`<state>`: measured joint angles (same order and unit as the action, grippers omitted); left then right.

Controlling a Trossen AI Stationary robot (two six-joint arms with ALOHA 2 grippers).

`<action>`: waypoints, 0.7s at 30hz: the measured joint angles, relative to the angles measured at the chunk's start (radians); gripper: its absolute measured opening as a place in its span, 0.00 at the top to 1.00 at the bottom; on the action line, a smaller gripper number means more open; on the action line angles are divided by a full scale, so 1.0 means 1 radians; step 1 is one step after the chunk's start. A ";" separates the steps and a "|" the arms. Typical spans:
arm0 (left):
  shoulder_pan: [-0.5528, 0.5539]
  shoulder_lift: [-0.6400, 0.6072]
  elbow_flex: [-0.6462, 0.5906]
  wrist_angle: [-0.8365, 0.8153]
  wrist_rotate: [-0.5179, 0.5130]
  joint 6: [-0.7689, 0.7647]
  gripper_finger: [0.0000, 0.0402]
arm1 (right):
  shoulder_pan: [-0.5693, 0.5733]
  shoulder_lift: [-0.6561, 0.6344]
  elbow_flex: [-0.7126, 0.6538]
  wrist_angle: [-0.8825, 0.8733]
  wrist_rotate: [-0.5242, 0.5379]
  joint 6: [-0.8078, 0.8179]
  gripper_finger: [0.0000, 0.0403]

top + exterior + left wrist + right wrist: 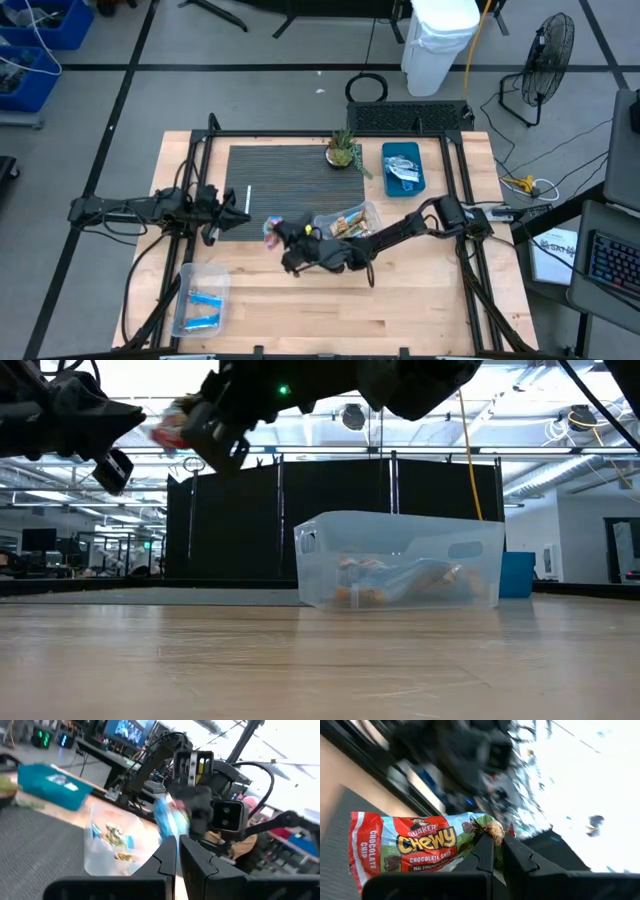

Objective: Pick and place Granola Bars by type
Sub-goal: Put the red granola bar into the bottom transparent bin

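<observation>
Step in hand: carrying one picked bar from the source tub toward its sorted spot.

Nearest the front worktop edge, a clear bin [200,300] at the front-left corner holds two blue-wrapped bars [206,309]. It looks like one of the type bins.

Mid worktop: the right hand [276,232] is raised above the surface, fingers pinched tight on one end of a Quaker Chewy chocolate chip bar [405,847] with a red, blue and green wrapper; most of the bar sticks out sideways from the fingers. Overhead it sits just left of the clear tub [350,222], over the edge of the dark mat [290,175]. That tub still holds several mixed Granola Bars [400,582].

The left hand [215,212] waits at the mat's left edge, facing the right hand — nearly closed, nothing visibly in it. A white strip [248,198] lies beside it on the mat.

Farther back: a small potted plant [343,150] and a blue tray [403,167] with silvery packets.

Next move, as a judgement: take the chocolate chip bar onward — the target can't be told from these views — then release. Grip is near the wrapper's end, so the bar could swing or slip in transit.
</observation>
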<state>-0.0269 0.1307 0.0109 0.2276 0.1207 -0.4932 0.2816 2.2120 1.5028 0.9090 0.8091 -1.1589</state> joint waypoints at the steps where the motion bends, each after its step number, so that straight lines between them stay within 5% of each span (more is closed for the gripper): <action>1: -0.002 0.000 0.000 -0.005 0.000 -0.025 0.94 | -0.003 0.000 0.000 0.023 0.030 -0.036 0.98; 12: -0.054 0.116 0.000 -0.039 -0.022 0.030 0.91 | -0.053 0.000 0.000 0.074 0.081 -0.180 0.98; 21: -0.066 0.299 0.000 0.126 -0.147 -0.031 0.57 | -0.106 0.000 0.000 0.074 0.084 -0.169 0.97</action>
<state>-0.0928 0.4296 0.0109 0.3537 -0.0263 -0.5238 0.1756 2.2120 1.5024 0.9829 0.8932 -1.3279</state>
